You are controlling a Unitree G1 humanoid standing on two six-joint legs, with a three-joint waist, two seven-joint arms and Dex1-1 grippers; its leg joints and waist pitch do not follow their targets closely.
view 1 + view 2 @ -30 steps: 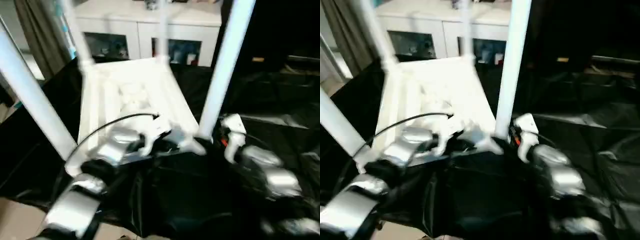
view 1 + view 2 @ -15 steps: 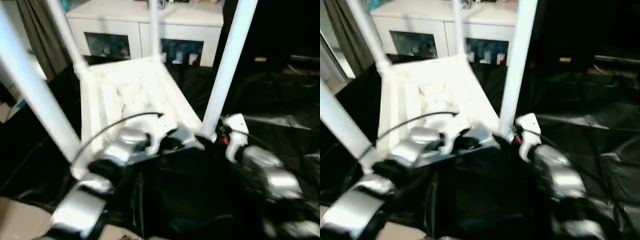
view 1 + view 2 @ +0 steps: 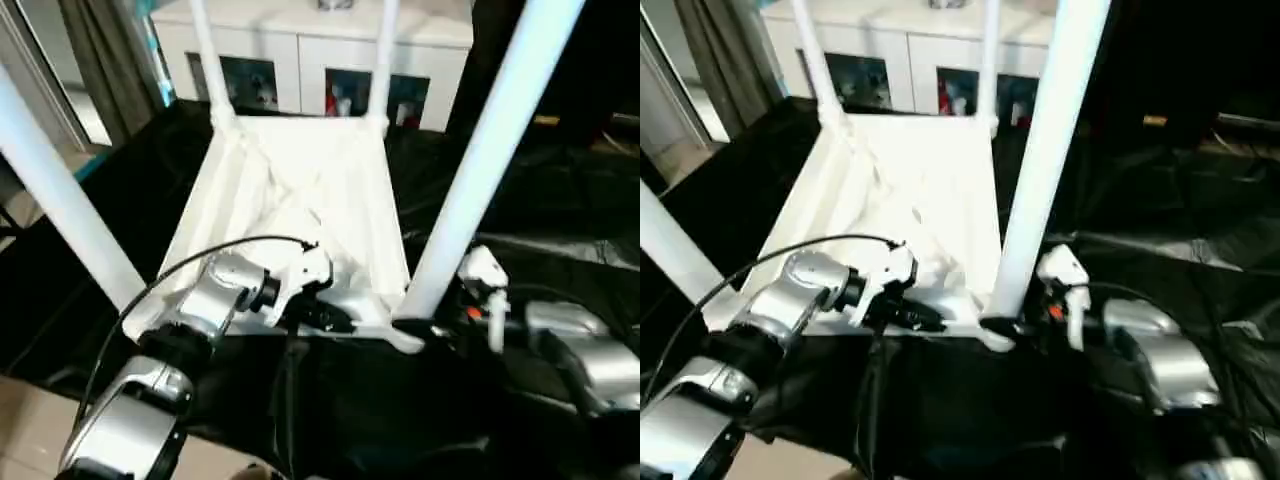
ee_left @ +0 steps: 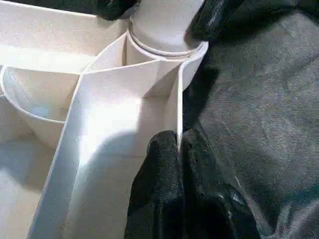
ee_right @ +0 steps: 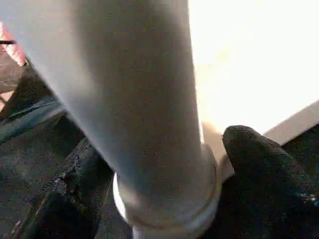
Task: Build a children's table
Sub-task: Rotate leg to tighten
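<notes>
With the left gripper (image 4: pixel 174 149) pinching the tabletop rim (image 4: pixel 178 107) and the right gripper (image 5: pixel 159 199) clamped around the near-right leg (image 3: pixel 480 170) at lower right, that leg should be pushed straight into its corner socket (image 4: pixel 167 50).

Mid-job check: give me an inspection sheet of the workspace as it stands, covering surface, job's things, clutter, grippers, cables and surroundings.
Surface: black sheet, wrinkled.
Job's things: children's table upside down, four legs standing in its corner sockets, near-right leg.
Clutter: nothing seen.
Grippers: left gripper pinching the tabletop's near rim; right gripper with fingers either side of the near-right leg's base.
Cables: black cable arching over the left wrist.
Surroundings: white cabinet behind; curtain at left.
</notes>
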